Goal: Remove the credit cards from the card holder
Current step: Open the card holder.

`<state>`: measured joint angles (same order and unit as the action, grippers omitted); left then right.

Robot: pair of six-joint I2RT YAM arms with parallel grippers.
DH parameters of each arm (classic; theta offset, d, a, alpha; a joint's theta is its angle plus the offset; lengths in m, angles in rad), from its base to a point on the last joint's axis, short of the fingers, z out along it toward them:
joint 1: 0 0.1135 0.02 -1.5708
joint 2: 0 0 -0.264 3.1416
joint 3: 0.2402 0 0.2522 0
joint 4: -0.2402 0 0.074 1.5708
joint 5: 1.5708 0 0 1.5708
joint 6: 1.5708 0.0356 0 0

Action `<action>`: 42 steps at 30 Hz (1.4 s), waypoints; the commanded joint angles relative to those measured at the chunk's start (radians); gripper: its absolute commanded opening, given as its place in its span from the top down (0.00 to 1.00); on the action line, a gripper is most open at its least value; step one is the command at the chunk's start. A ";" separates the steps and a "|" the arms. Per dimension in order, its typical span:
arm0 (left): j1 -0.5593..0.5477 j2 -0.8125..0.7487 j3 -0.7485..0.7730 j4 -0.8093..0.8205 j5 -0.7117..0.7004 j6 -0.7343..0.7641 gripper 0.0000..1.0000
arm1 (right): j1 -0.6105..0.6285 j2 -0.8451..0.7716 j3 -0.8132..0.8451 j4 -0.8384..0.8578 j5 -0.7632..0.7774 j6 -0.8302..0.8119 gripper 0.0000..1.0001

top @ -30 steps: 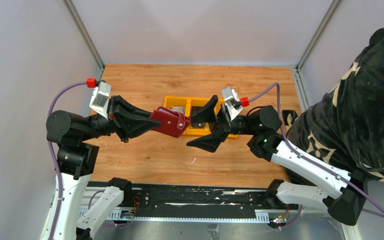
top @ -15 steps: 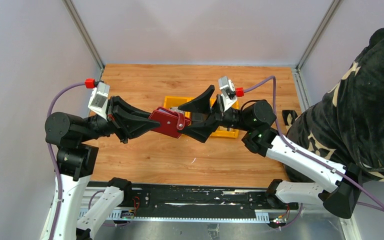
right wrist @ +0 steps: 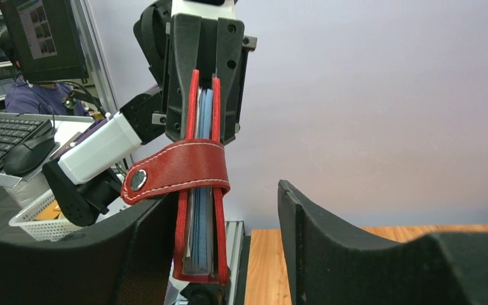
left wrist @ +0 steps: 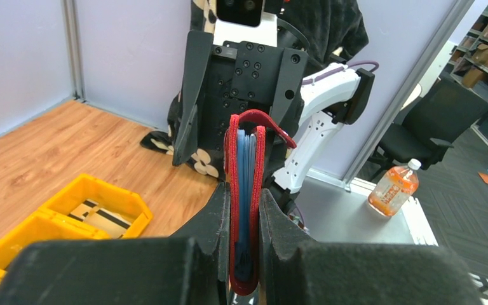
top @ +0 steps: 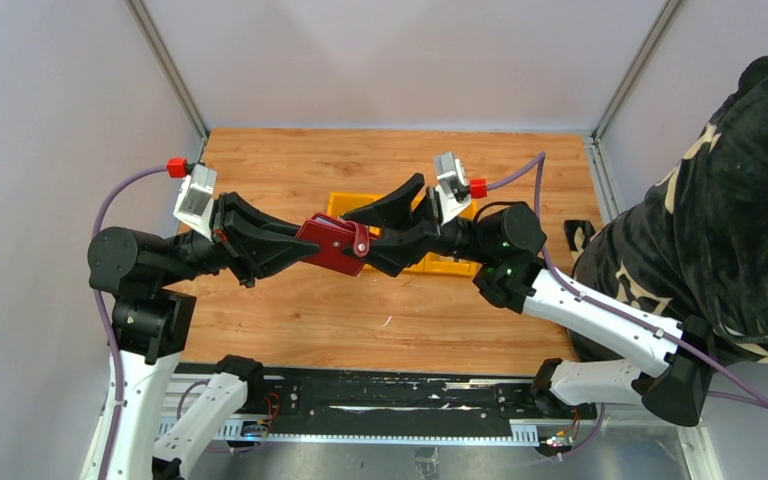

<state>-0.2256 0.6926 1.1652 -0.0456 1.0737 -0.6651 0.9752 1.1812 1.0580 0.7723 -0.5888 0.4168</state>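
Firmly pinched between the left gripper's (left wrist: pixel 243 197) two black fingers (left wrist: pixel 213 222) is the card holder (left wrist: pixel 230 152). They close narrowly on its two dark red covers, near the fold. It stands on edge in mid-air over the middle of the table (top: pixel 290 310), its open end pointing toward 3 o'clock in the overhead view. Between the covers lie blue-grey layers (left wrist: pixel 246 184); I cannot tell whether any of them are cards or only lining. The pink-red tab (right wrist: pixel 184 166) wraps across the open end, its snap (right wrist: pixel 138 179) hanging off to one side.

From 3 o'clock the right gripper (right wrist: pixel 229 229) straddles that end with its jaws wide. One finger (right wrist: pixel 146 254) sits just beside the holder's cover under the tab, and I cannot tell if it touches. The other finger (right wrist: pixel 305 241) stands clearly apart from the opposite cover.

Farther out, the left arm reaches in from 9 o'clock and the right arm from 3 o'clock, meeting nose to nose. Below and behind the holder, toward 1 o'clock overhead, sits a yellow bin (left wrist: pixel 13 251). In one of its compartments lie credit cards (left wrist: pixel 95 215), flat and pale with dark stripes. Beyond the table, an orange bottle (left wrist: pixel 391 190) and a keyboard (right wrist: pixel 0 130) show.
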 commanded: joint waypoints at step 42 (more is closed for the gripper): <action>0.000 -0.046 -0.016 -0.005 0.024 0.040 0.95 | -0.008 0.050 0.117 0.120 0.104 0.338 1.00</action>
<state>-0.2241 0.6632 1.1519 -0.0238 1.0874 -0.6575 0.9783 1.2407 1.1374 0.8894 -0.4751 0.7528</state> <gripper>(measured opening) 0.143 0.011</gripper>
